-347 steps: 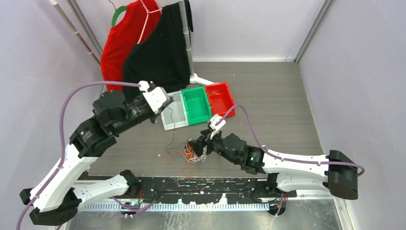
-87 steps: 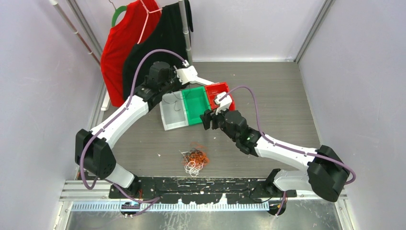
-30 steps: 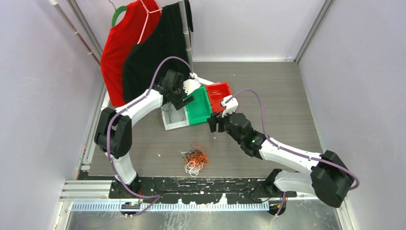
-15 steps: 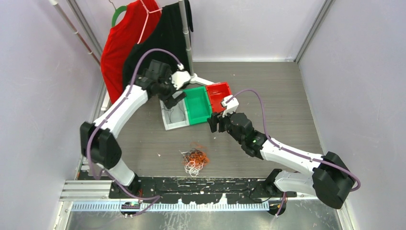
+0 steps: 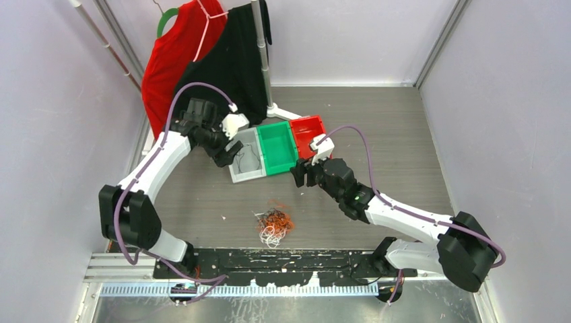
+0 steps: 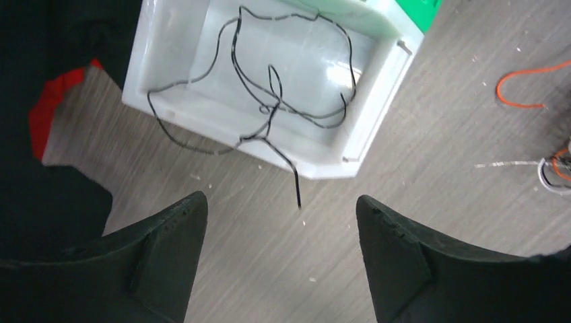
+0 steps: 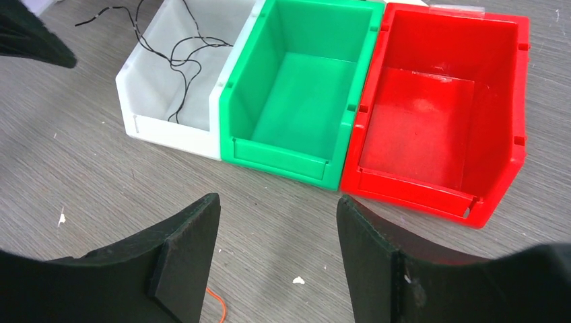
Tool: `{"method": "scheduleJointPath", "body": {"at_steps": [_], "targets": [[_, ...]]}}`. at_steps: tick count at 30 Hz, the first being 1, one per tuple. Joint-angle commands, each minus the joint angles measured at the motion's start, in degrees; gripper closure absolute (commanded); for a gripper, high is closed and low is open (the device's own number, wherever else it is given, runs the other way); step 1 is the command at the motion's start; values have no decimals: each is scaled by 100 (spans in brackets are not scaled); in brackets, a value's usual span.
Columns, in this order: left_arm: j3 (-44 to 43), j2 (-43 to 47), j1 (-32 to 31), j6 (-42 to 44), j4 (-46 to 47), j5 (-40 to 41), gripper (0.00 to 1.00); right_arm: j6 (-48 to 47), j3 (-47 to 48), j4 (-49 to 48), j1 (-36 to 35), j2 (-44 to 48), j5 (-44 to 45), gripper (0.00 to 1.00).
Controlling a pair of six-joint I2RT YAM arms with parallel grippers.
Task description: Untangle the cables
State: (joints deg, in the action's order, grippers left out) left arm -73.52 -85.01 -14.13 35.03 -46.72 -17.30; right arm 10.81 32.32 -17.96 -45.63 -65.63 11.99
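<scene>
Since the left pincer (image 6: 281, 202) has drawn back from its place over the bins, we enter the holdings afresh.

Item 1. Left pincer: jaws spread wide, nothing between them, nothing touched.

Item 2. Thin black curly wire (image 6: 268, 108): just ahead of and below the left pincer, lying loose in the white translucent plastic bin (image 6: 387, 81). One loop hangs over the bin wall on the pincer's left. The free end trails onto the grey wood-grain table (image 6: 458, 188), in line with the gap between the fingers. Half a second ago this pincer stood over the bin, so we judge the wire released there.

Item 3. Right pincer (image 7: 277, 200): parted, empty, hovering where it was a second ago. The green plastic bin (image 7: 283, 158) lies straight ahead of it, the red plastic bin (image 7: 417, 182) ahead to its right, the white one ahead to its left. Green and red hold nothing.

Item 4. Snarl of orange, white and black wires (image 5: 273, 222): on the table, well apart from both pincers, behind the right one and off to the left one's right. Place and shape are unchanged.

Item 5. Loose orange strand (image 6: 522, 105): on the table beside the snarl, to the left pincer's right.

Assessment: we judge one cable freed and binned. The rest remain knotted, and a pincer must go back to the snarl.
</scene>
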Motion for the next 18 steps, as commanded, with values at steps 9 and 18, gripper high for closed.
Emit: {"method": "scheduleJointPath", "body": {"at_steps": [9,18], "targets": [[237,-724,-120,77,1495,205,46,123,0,-217,10,51,-65,33],[520,-916,-633,531,1914,839,84,265,38,-313,15,-124,-184,37]]}}
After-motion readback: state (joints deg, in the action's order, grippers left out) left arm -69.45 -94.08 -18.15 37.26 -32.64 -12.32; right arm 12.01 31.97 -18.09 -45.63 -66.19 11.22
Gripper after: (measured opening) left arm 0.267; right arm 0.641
